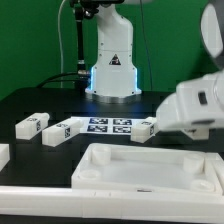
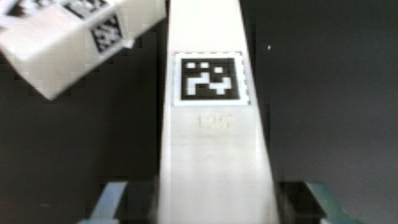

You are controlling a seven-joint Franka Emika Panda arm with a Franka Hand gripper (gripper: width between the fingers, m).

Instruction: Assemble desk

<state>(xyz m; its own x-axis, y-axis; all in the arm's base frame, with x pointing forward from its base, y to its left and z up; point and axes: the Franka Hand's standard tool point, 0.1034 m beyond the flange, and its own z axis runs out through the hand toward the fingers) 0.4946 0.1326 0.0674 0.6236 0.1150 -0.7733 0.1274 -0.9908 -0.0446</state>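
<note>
The desk top (image 1: 150,168), a broad white rimmed tray, lies at the front of the black table. A long white leg block (image 2: 214,130) with a black-and-white tag (image 2: 208,78) is held just off the table between my fingers; it also shows in the exterior view (image 1: 145,128). My gripper (image 2: 215,205) is closed on this leg and grips it by the leg's sides. In the exterior view the gripper (image 1: 165,120) is low over the leg, at that view's right. Two more leg blocks (image 1: 30,124) (image 1: 60,131) lie at the exterior view's left.
The marker board (image 1: 108,125) lies flat between the legs, in front of the robot base (image 1: 110,65). Another white part (image 1: 3,155) shows at the exterior view's left edge. A white tagged piece (image 2: 71,45) lies beside the gripped leg's far end; which piece it is I cannot tell.
</note>
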